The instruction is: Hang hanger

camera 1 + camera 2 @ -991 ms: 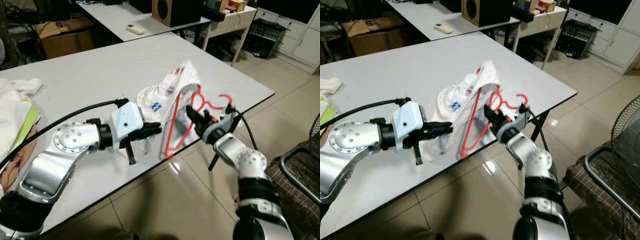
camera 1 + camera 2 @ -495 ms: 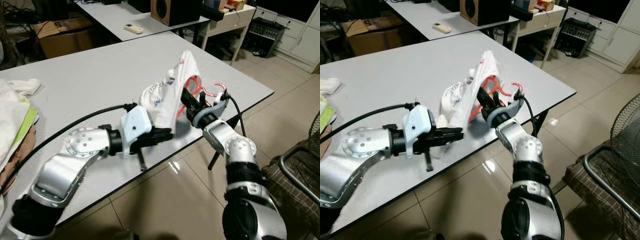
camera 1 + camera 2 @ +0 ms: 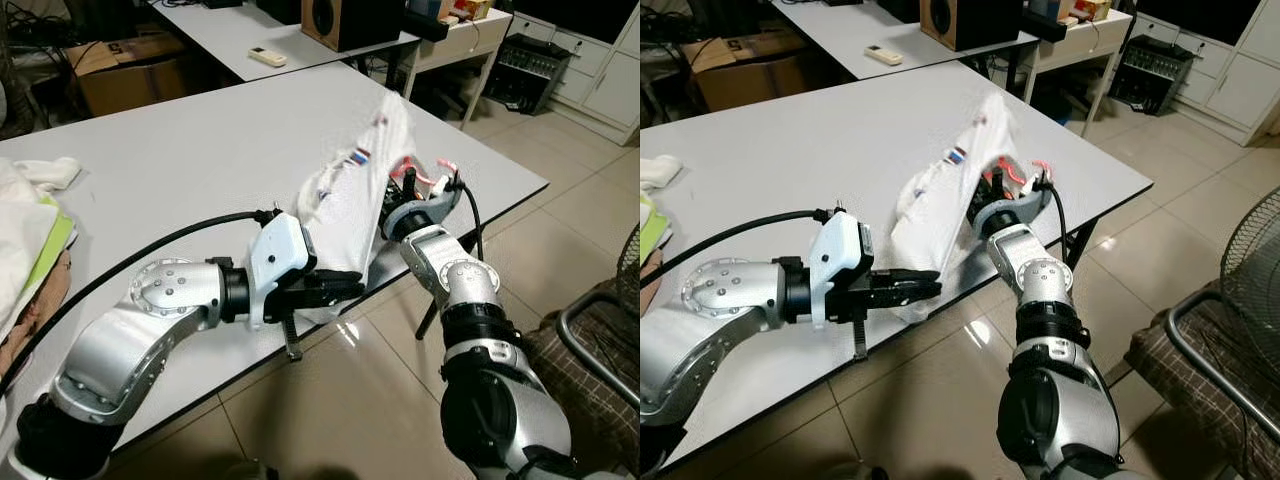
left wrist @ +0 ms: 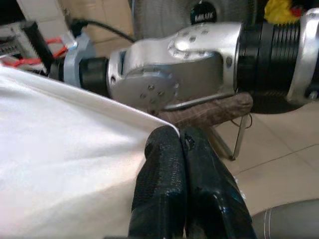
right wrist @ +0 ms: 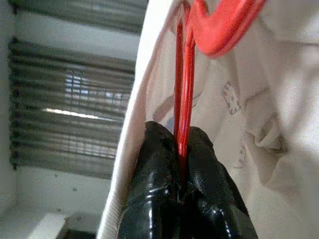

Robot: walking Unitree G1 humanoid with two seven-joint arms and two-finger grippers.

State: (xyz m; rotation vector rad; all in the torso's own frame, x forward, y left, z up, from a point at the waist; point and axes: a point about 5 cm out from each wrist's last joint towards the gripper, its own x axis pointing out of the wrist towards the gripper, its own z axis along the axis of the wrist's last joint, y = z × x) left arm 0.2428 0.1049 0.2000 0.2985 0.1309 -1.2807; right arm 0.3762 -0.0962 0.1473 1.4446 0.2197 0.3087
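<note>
Over the grey table (image 3: 180, 150) edge, the right end effector (image 5: 182, 186) pinches the red hanger (image 5: 185, 89) inside the white garment (image 3: 350, 210), whose hem the left end effector (image 4: 182, 147) clamps, so hanging looks not yet done.

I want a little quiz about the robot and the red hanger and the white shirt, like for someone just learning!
1. True or false: the right end effector is pinched on the red hanger.
2. What is the left end effector gripping? A) the remote control B) the white garment's edge C) the speaker
3. Fill in: the white garment is lifted above the grey ____.

Key: 1 true. 2 B, its fingers are shut on the garment's hem. 3 table.
</note>
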